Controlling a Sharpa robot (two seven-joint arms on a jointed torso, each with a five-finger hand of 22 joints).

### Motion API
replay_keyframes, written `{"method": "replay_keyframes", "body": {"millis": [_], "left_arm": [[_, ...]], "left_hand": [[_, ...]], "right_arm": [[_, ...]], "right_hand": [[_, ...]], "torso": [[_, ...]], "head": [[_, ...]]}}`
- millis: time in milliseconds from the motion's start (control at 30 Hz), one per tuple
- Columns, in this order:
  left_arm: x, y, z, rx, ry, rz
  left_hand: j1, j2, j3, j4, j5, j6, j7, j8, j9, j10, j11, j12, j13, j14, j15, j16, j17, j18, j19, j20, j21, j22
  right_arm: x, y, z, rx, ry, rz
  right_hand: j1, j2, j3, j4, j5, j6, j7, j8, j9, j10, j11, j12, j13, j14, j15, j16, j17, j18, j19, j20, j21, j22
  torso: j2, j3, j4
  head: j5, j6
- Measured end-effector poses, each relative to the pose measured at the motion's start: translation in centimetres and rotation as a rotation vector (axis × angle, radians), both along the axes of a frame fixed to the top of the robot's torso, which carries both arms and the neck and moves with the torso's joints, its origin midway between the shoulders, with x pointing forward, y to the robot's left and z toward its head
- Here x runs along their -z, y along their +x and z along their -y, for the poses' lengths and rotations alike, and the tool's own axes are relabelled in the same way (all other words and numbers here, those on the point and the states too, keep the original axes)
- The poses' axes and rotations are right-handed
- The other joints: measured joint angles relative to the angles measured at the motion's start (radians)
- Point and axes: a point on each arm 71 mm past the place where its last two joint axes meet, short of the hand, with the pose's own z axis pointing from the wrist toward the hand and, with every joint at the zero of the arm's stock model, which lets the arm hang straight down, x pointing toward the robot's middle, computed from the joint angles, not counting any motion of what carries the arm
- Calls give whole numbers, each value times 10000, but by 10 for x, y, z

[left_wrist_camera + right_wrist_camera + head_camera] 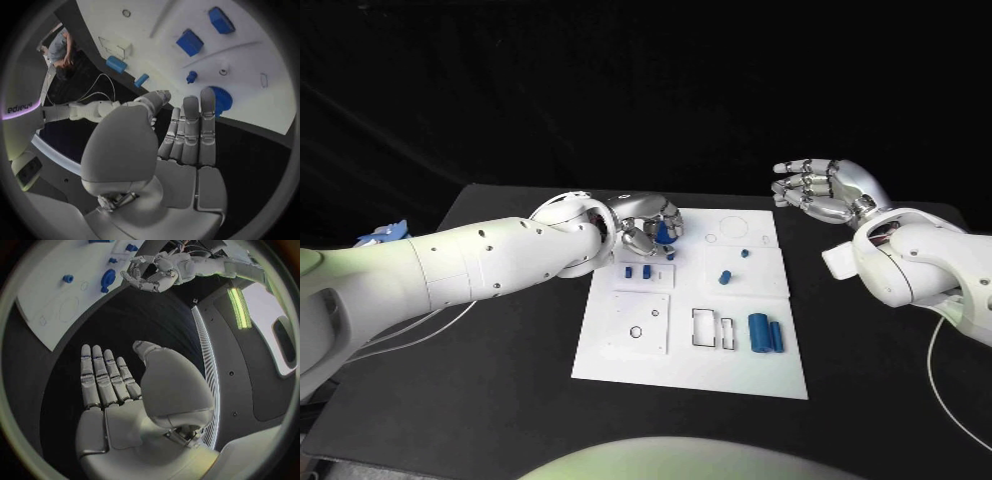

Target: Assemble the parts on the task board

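Two hands: both are seen above the black table (473,400), one at each side of the task board (689,370).
Left hand (646,228): it is held over the board's far left corner, fingers curled loosely downward; in the left wrist view its fingers (190,130) lie side by side, and their tips reach a round blue disc (220,99). Whether the disc is gripped or only touched cannot be told.
Right hand (822,188): it is raised off the board, well to the right of its far edge, fingers close together and lightly bent, nothing in it; in the right wrist view the palm is flat over bare table.
Task board: a white plate laid in the middle of the table, with outlined recesses.
Parts: two blue cylinders (763,332) lie side by side near the board's right edge; a small blue piece (724,277) stands near the middle; two small blue pieces (638,270) sit just below the left hand.
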Motion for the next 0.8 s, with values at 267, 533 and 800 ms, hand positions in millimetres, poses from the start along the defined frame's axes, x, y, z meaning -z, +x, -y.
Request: {"method": "replay_keyframes", "body": {"millis": [267, 533, 800], "left_arm": [[7, 5, 3, 60, 1163, 73], [11, 7, 6, 63, 1699, 0], [13, 9, 11, 84, 1957, -13]], "left_hand": [[0, 0, -56, 1, 0, 256, -72, -39, -145, 1, -39, -46, -93, 54, 16, 436, 33, -3, 0, 0, 243, 155], [0, 0, -14, 1, 0, 602, -109, -90, -298, 320, -117, 11, -149, 263, -28, 1068, 327, -4, 142, -24, 695, 554], [46, 46, 116, -27, 0, 983, -197, -90, -394, 733, -236, 217, -151, 597, -96, 1781, 903, -4, 512, -50, 1405, 1462]], "right_arm": [[0, 0, 0, 77, 53, 79], [0, 0, 1, 131, 79, 95], [0, 0, 0, 130, 107, 83]], "right_hand": [[-147, -63, -28, -163, 0, -518, -84, -421, -142, -349, 98, -443, 1, -1058, 141, -465, -423, -156, -572, 0, 0, -384], [-162, -48, -28, -163, 0, -546, -90, -421, -151, -349, 98, -459, 1, -1059, 143, -464, -426, -156, -641, 1, 0, -403], [-161, -49, -28, -162, 0, -545, -90, -421, -151, -348, 98, -459, 2, -1059, 142, -464, -425, -156, -643, 0, 0, -413]], "torso": [[3, -1, 1], [4, -1, 1], [4, -4, 7]], "head": [[-42, 15], [-75, 13], [-89, 6]]}}
